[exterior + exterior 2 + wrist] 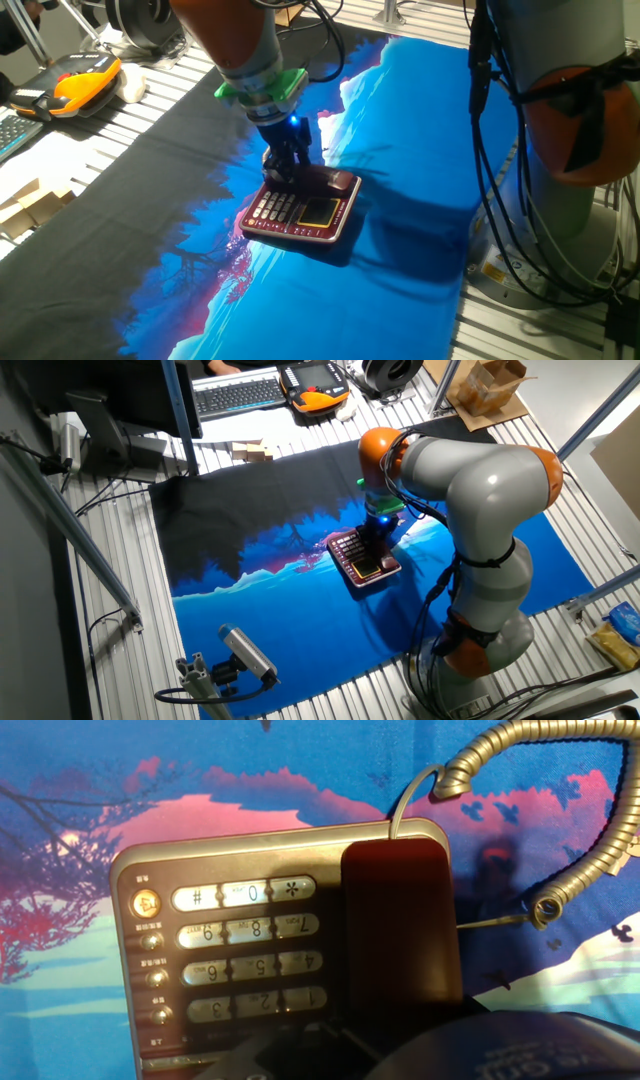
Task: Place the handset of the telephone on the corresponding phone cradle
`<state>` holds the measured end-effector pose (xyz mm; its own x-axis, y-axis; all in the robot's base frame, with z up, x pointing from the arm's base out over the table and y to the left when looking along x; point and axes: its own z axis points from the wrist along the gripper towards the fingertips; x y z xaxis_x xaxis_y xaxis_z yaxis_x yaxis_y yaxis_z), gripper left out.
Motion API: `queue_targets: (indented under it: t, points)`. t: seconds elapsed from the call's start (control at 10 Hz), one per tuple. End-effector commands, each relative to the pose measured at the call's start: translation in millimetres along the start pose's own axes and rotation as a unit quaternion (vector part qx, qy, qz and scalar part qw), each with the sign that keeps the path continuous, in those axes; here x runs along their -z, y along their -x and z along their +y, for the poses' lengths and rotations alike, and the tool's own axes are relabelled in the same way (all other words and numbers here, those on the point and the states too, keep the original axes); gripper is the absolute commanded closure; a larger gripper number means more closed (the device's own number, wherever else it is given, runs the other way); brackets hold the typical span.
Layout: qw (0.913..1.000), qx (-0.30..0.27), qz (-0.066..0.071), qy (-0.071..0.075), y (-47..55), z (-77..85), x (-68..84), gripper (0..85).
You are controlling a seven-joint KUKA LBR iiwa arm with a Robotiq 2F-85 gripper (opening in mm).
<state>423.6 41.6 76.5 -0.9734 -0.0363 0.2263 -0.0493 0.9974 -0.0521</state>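
Note:
The dark red telephone [300, 215] lies on the blue cloth, also seen in the other fixed view [365, 563] and the hand view [240, 950], with white keys and a yellow-green display. The maroon handset [400, 920] lies along the base's edge beside the keypad, over the phone cradle, which it hides. It shows in both fixed views [332, 182] too. Its pale curly cord [590, 860] loops off to the right. My gripper [285, 172] [375, 532] [385, 1038] stands low over the phone. Its fingers flank one end of the handset and look closed on it.
An orange and black device [85, 75] [315, 385] and a keyboard [235, 395] lie at the table's far side. Wooden blocks [35, 205] [250, 452] sit by the cloth's edge. A cardboard box [490, 385] is at the back. A camera on a mount [245, 655] stands near the front.

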Motion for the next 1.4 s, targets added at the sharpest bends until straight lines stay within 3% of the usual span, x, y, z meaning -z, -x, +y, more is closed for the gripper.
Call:
queue_targets:
  t: [0.0, 0.3, 0.4, 1.0, 1.1, 1.3]
  points:
    - [1.0000, 0.000, 0.001, 0.001, 0.2, 0.0, -0.1, 51.0]
    - [1.0000, -0.004, 0.001, -0.001, 0.7, -0.1, -0.1, 51.0]
    - [1.0000, -0.004, 0.001, -0.002, 1.0, -0.4, 0.2, 34.0]
    - [0.9999, -0.012, 0.006, -0.003, 1.8, -1.5, 1.2, 34.0]
    - [0.9999, -0.014, 0.008, -0.004, 2.0, -1.8, 1.3, 17.0]
    - [0.9998, -0.016, 0.012, -0.005, 2.1, -3.4, 3.0, 17.0]
